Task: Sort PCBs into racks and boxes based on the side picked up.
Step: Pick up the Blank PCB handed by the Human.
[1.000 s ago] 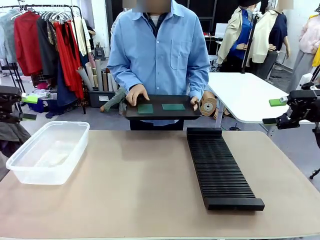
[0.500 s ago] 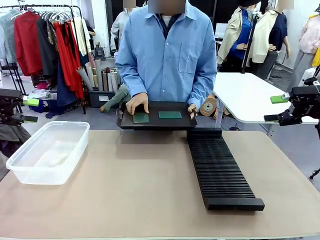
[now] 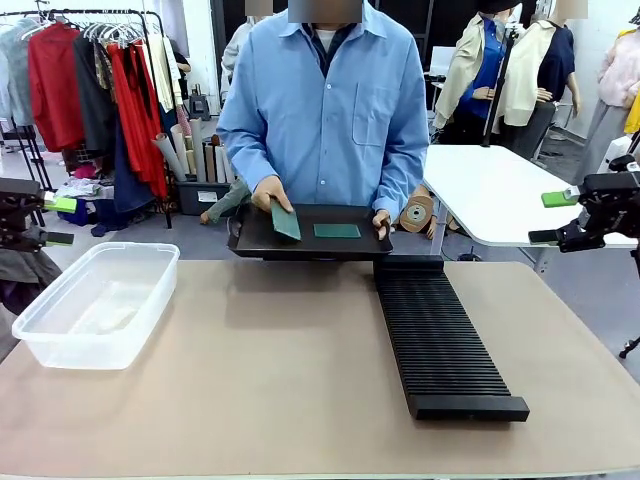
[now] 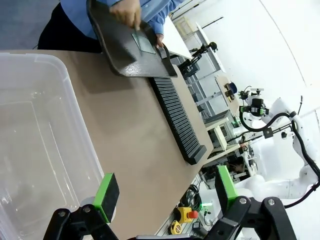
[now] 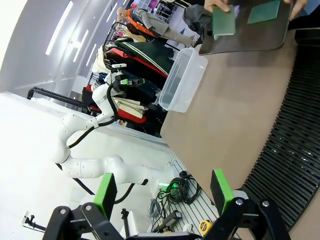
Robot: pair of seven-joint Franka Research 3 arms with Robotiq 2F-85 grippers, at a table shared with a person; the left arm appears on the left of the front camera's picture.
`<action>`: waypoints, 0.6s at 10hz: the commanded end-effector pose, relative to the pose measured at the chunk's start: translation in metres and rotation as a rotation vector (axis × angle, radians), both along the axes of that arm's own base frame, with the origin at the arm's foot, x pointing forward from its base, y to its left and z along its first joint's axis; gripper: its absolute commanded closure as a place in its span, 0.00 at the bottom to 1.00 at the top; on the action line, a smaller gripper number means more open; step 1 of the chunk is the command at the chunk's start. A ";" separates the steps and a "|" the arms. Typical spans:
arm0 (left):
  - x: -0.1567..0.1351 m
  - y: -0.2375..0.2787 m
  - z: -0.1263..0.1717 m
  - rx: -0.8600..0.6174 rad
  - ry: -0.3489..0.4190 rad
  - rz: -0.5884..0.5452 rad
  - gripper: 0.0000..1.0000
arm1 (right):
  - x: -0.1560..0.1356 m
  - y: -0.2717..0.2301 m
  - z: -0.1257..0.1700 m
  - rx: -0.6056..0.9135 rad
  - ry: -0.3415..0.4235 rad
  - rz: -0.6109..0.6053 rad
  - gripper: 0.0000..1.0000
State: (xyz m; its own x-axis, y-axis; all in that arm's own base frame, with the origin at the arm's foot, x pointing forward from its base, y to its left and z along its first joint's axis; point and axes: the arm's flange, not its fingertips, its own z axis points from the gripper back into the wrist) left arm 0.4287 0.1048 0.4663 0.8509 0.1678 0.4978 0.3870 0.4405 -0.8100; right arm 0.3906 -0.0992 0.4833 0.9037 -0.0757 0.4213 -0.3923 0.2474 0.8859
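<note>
A person in a blue shirt holds a shallow black tray (image 3: 300, 245) at the table's far edge. One hand (image 3: 270, 190) lifts a green PCB (image 3: 285, 220) on edge off the tray; a second PCB (image 3: 337, 231) lies flat on it. Both boards also appear in the right wrist view, the lifted PCB (image 5: 223, 22) and the flat PCB (image 5: 263, 11). The long black rack (image 3: 440, 335) lies right of centre. The clear box (image 3: 97, 303) sits at the left, empty. My left gripper (image 3: 55, 220) hangs open beside the table's left side, my right gripper (image 3: 552, 220) open off its right.
A clothes rail (image 3: 100, 80) and a white table (image 3: 490, 190) stand beyond the person. The tan tabletop (image 3: 260, 380) spreads bare between box and rack. In the wrist views, each opposite arm shows far off, the right arm (image 4: 260, 107) and the left arm (image 5: 107, 97).
The person has tipped the left PCB up off the tray with one hand and shifted the tray slightly. Both arms have held still over the last half second.
</note>
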 end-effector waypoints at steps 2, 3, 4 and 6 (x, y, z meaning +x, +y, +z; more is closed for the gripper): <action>0.000 0.000 0.001 -0.004 -0.002 -0.001 0.00 | 0.000 -0.001 0.001 0.003 -0.004 0.000 0.00; 0.000 0.000 0.001 -0.004 -0.002 -0.001 0.00 | 0.000 -0.001 0.001 0.003 -0.004 0.000 0.00; 0.000 0.000 0.001 -0.004 -0.002 -0.001 0.00 | 0.000 -0.001 0.001 0.003 -0.004 0.000 0.00; 0.000 0.000 0.001 -0.004 -0.002 -0.001 0.00 | 0.000 -0.001 0.001 0.003 -0.004 0.000 0.00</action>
State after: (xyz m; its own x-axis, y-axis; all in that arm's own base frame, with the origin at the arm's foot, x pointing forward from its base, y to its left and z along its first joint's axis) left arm 0.4288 0.1044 0.4663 0.8511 0.1670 0.4978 0.3873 0.4404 -0.8099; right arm 0.3906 -0.0992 0.4833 0.9037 -0.0757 0.4213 -0.3923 0.2474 0.8859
